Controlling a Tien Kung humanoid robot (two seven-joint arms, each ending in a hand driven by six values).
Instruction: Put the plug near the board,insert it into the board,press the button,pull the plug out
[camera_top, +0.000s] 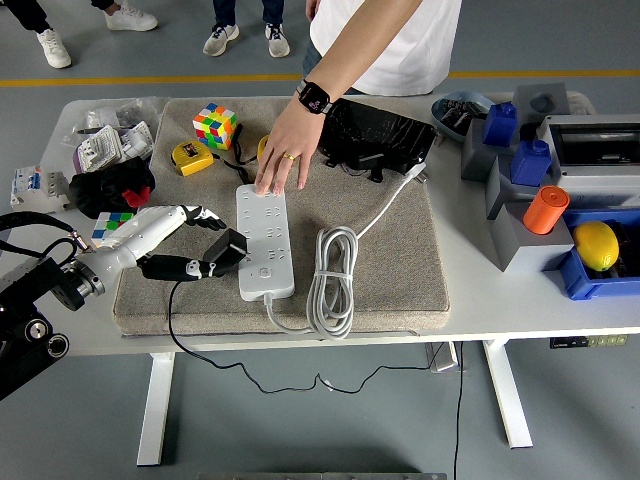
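Plug (228, 247), black, gripped in left hand (200, 245), just beside the white board's (265, 240) left edge. Person's hand (283, 150) presses the board's far end. Right hand unseen.

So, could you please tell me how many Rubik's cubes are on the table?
2: one cube at the mat's far left corner, another cube left of the mat, partly hidden behind the left hand.

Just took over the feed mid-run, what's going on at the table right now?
The robot's left hand grips a black plug at the left edge of the white power strip; it is not inserted. A person's hand presses on the strip's far end, steadying it on the grey mat. The strip's own white cable lies coiled beside it.
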